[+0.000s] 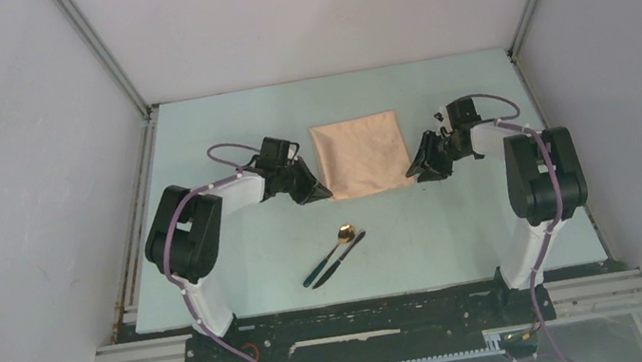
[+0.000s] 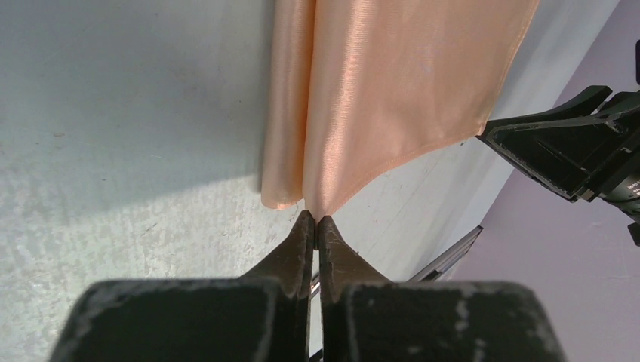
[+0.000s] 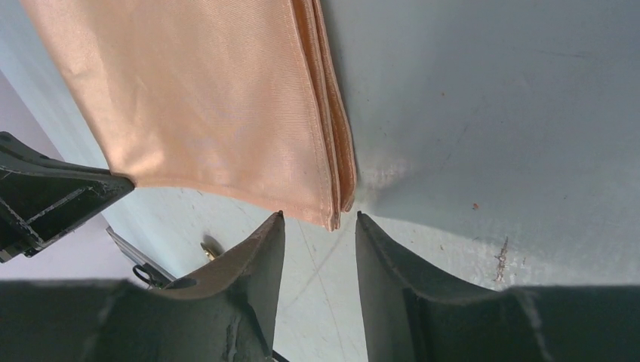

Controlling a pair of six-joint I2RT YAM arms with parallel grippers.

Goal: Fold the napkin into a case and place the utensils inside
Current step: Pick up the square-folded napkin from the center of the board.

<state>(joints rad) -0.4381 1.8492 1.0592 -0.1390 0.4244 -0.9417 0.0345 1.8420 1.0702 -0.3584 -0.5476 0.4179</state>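
1 napkin [image 1: 360,156], peach, folded, lying flat mid-table [image 1: 223,128]. 1 spoon [image 1: 345,233] and 1 knife [image 1: 354,244], side by side nearer the arm bases, apart from the napkin. Pincers: left pincer [image 2: 315,220] closed, pinching the napkin's near-left corner; right pincer [image 3: 317,222] open, fingers astride its near-right corner.

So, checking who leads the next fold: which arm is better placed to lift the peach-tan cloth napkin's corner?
Left. The left gripper is shut at the near-left corner of the napkin, apparently pinching it. The right gripper is open astride the other near corner, not gripping.
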